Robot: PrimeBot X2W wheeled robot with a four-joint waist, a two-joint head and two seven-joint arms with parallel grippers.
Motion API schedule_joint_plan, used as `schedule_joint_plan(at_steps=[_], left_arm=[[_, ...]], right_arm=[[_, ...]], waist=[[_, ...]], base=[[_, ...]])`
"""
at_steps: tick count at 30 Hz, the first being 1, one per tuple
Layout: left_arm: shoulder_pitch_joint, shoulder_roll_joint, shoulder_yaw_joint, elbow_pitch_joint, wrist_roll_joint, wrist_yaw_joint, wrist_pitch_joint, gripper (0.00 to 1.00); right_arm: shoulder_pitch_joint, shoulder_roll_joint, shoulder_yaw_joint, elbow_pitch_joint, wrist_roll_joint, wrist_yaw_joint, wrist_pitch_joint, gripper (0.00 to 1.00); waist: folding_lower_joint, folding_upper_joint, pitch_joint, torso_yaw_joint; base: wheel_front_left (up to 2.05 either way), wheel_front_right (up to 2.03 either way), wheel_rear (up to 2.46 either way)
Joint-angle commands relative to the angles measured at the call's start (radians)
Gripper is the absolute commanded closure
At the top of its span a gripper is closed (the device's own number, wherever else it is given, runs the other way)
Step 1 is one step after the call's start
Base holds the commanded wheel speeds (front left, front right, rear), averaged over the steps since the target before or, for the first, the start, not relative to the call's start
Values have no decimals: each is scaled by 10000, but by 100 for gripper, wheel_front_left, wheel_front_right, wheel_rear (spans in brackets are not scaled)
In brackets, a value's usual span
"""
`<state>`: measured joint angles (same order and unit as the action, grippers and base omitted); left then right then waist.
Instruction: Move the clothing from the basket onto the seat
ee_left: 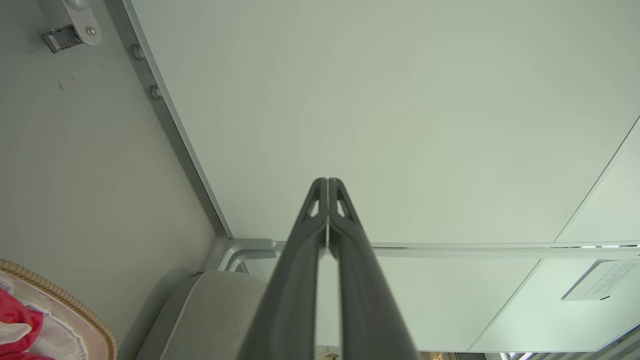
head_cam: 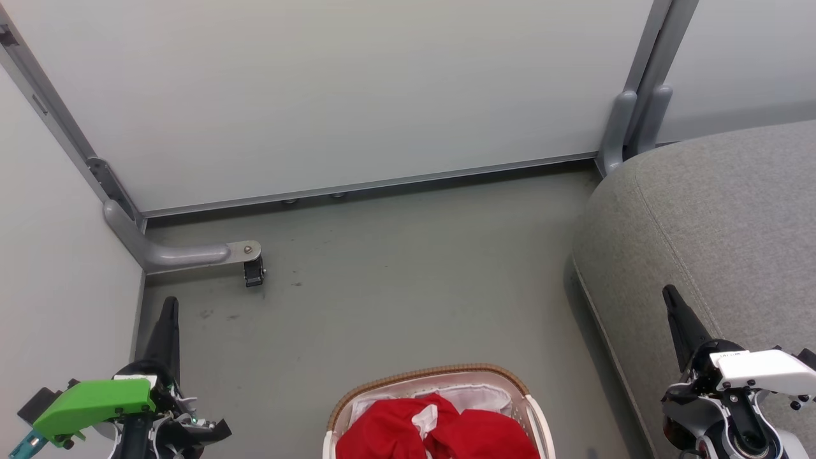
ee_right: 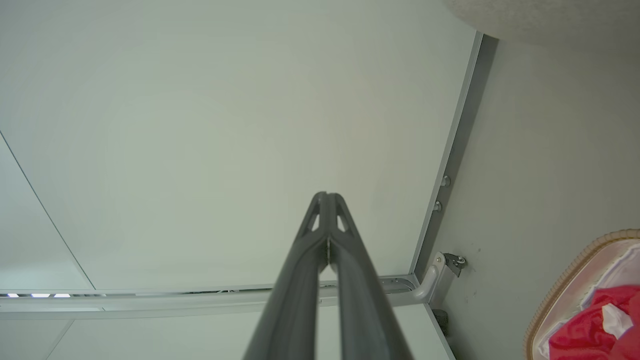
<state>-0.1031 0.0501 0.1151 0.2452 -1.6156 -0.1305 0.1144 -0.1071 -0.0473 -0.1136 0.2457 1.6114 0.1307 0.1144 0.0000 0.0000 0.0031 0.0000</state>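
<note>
Red clothing [head_cam: 440, 433] with a small white tag lies bunched inside the white basket [head_cam: 427, 376] with the tan woven rim, at the bottom centre of the head view. The grey seat [head_cam: 720, 210] fills the right side. My left gripper [head_cam: 169, 303] rests at the lower left, shut and empty, well left of the basket. My right gripper [head_cam: 669, 293] is shut and empty at the lower right, over the seat's front part. In the left wrist view the shut left gripper [ee_left: 327, 181] points at the wall, with clothing [ee_left: 15, 320] at the lower left. The right gripper [ee_right: 326, 195] is shut too, clothing [ee_right: 590, 330] lower right.
Pale partition walls [head_cam: 331, 89] close the space behind and on the left. A grey metal foot with a small black caster [head_cam: 254, 273] juts onto the grey floor [head_cam: 408, 274] from the left corner. A second grey post [head_cam: 628, 124] stands by the seat's back corner.
</note>
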Motion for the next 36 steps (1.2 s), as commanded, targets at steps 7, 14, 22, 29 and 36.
schedule_joint_plan(at_steps=[7, 14, 22, 29, 36], left_arm=[[-117, 5, 1, -15, 54, -19, 20, 100], [-117, 5, 1, -15, 54, -19, 20, 100], [-117, 5, 1, -15, 54, -19, 20, 100], [257, -69, -138, 324, 30, 0, -107, 0], [362, -61, -477, 207, 148, 0, -454, 0]], right_arm=[[-21, -61, -14, -37, 32, 0, 23, 100], [-21, -62, -14, -37, 32, 0, 22, 100], [-21, -62, -14, -37, 32, 0, 22, 100], [230, 113, 96, 312, -70, -4, -98, 0], [296, 96, 321, 279, -343, -3, -446, 0]], waist=[[0, 0, 0, 0], [0, 0, 0, 0], [0, 0, 0, 0], [0, 0, -2, 0], [0, 0, -9, 3]], base=[[0, 0, 0], [0, 0, 0], [0, 0, 0], [0, 0, 0], [0, 0, 0]])
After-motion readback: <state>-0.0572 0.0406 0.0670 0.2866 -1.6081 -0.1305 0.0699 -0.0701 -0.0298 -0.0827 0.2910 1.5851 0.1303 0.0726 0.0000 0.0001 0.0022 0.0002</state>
